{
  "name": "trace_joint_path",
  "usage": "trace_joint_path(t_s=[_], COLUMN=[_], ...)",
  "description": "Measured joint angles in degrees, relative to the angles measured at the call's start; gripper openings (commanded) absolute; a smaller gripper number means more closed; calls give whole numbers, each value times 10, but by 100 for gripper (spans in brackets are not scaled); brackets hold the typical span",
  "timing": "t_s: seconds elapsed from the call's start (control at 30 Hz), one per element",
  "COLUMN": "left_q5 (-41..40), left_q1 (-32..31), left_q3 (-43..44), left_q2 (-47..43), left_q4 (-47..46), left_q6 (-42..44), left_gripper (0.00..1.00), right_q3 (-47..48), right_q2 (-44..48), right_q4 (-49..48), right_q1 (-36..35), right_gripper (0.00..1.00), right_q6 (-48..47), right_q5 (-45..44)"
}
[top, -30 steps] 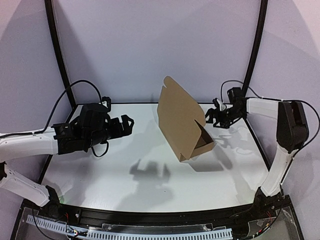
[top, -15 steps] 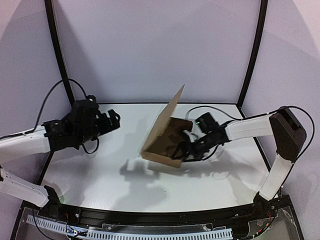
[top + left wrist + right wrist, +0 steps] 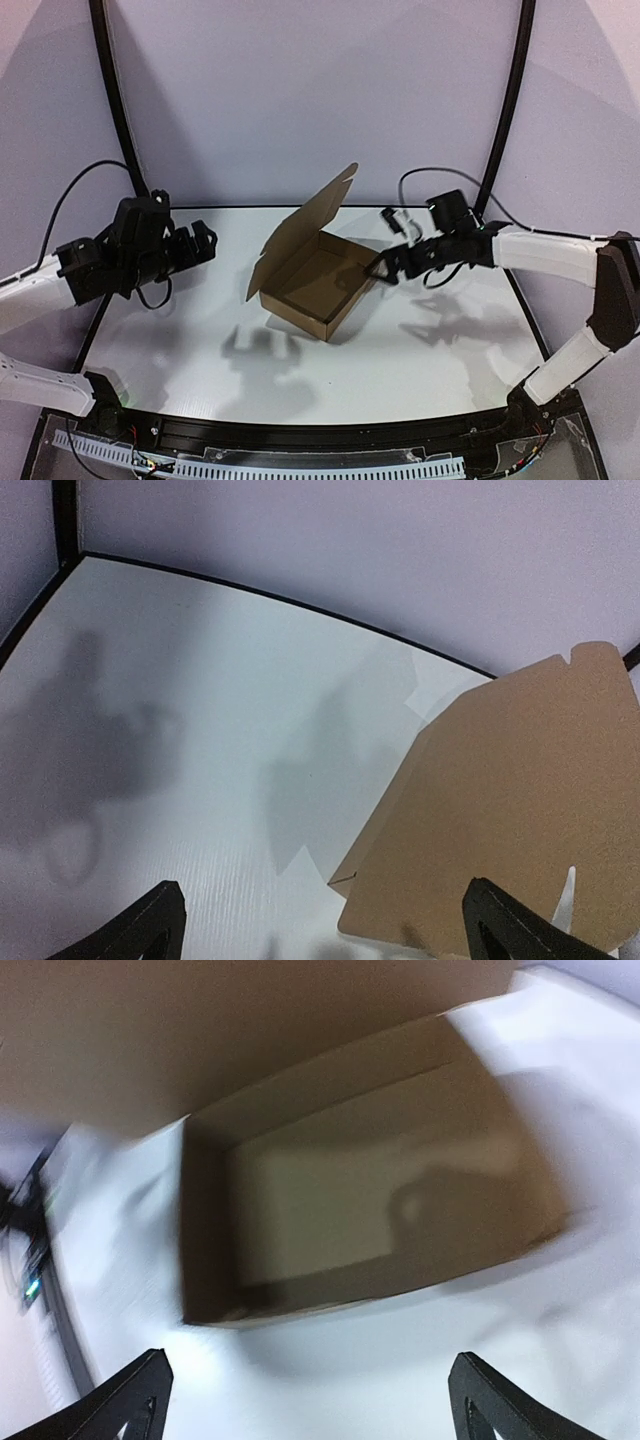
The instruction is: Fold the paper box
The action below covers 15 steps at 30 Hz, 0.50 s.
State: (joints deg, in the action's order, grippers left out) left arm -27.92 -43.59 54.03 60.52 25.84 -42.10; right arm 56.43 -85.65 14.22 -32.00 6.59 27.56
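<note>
**Top external.** Paper box [image 3: 318,290] sits mid-table as an open tray, slightly right of centre. Its lid [image 3: 305,222] stands up from the far-left edge and leans left. Right gripper [image 3: 384,268] is just beside the tray's right wall with its jaws spread and nothing in them. I cannot tell whether it touches the wall. Left gripper [image 3: 200,243] hangs well left of the box, wide open and empty.

Risk, as I judge it: nothing pins the light tray, so a push on the lid from one side could slide or tip the whole box instead of closing it. The lid tabs could also miss the front wall and crumple.

The table [image 3: 190,350] is white and smooth and probably gives little friction. The back wall [image 3: 320,100] is pale and plain. Black frame posts [image 3: 112,110] stand at the far corners.

**Left wrist.** Left gripper [image 3: 320,888] has its fingers [image 3: 150,925] far apart, holding nothing. The brown lid [image 3: 500,810] fills the right side, outer face toward the camera. A careless sweep could catch its free edge and fold it the wrong way. Bare white table [image 3: 180,710] runs to a black rim.

**Right wrist.** The view is motion-blurred. Right gripper [image 3: 310,1370] is open and empty, looking into the tray [image 3: 380,1190]. A fingertip could snag a wall.
</note>
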Motion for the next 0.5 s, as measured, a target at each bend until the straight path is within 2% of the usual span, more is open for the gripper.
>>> trace_joint_path(t_s=[0.1, 0.23, 0.33, 0.43, 0.5], left_q5=[18, 50, 75, 101, 115], left_q1=[0, 0, 0, 0, 0], left_q3=[-52, -152, -223, -302, -336], left_q2=[-29, -84, -109, -112, -93], left_q4=[-16, -51, -120, -218, -261], left_q6=[-15, -53, -97, -150, -180], left_gripper=[99, 99, 99, 99, 99], right_q3=[38, 177, 272, 301, 285], right_q2=[-26, -154, -247, -305, -314], right_q4=[-6, -3, 14, 14, 15], right_q1=[73, 115, 128, 131, 131], right_gripper=[98, 98, 98, 98, 98], right_q6=[-32, -58, -70, -77, -79], right_q5=[3, 33, 57, 82, 104])
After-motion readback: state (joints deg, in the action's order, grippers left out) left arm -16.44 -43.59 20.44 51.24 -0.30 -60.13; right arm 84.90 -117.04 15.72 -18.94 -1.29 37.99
